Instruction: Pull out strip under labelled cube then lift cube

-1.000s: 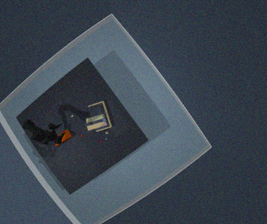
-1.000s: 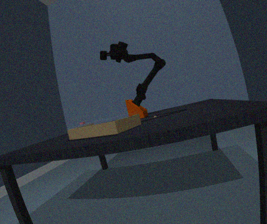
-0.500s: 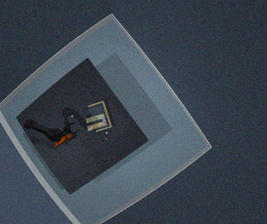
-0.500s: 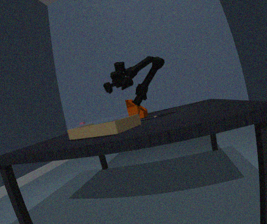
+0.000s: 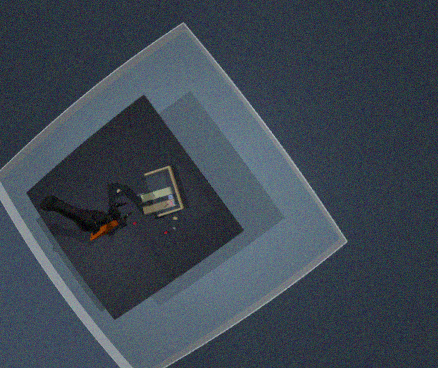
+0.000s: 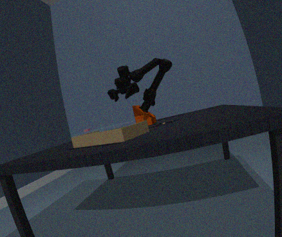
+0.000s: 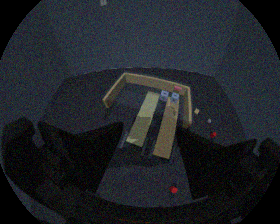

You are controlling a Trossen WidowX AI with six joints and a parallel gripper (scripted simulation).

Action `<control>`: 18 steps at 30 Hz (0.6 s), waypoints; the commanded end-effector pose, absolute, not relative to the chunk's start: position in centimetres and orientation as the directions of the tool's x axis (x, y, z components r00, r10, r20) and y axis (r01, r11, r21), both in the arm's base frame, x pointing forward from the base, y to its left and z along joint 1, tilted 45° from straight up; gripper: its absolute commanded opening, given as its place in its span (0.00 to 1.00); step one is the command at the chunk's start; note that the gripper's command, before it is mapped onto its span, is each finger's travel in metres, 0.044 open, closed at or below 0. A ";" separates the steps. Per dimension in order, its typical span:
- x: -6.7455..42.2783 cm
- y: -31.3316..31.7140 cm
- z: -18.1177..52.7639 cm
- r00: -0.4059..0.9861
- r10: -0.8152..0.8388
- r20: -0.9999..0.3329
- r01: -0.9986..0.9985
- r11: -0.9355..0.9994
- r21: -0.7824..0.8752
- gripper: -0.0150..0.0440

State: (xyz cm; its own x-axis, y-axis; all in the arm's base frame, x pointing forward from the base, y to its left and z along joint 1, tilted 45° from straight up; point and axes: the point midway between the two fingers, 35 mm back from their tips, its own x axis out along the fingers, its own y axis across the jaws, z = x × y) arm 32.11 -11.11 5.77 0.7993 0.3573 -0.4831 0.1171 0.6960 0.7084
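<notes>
A shallow tan tray [image 5: 175, 186] [image 6: 96, 138] [image 7: 118, 88] lies on the dark table [image 5: 124, 270] [image 6: 208, 122]. Two strips lie in it side by side and stick out of its open side: a pale strip [image 5: 155, 193] [image 7: 143, 123] and a darker tan strip [image 5: 155, 205] [image 7: 165, 135]. The small labelled cube [image 5: 170, 199] [image 7: 168, 98] sits at the inner end of the darker tan strip, as far as I can tell. My gripper [image 5: 125, 199] [image 6: 122, 93] [image 7: 149, 128] is open and empty. It hangs well above the table, short of the strips' free ends and pointing at them.
The arm's orange base [image 5: 104, 229] [image 6: 142, 115] stands behind the tray. Small red markers [image 5: 134, 223] [image 5: 165, 232] [image 7: 173, 189] and a tan bit [image 5: 175, 218] lie on the table near the tray. The table edge is close to the tray in the exterior view.
</notes>
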 end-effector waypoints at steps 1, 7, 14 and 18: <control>33.9 -11.0 3.3 0.703 0.417 -0.577 0.165 0.693 0.702 0.62; 35.7 -10.7 -0.3 0.499 0.526 -0.689 0.243 0.678 0.694 0.35; 36.4 -9.5 -3.8 0.218 0.649 -0.729 0.313 0.661 0.682 0.25; 36.0 -8.6 -5.1 0.074 0.698 -0.712 0.338 0.654 0.677 0.25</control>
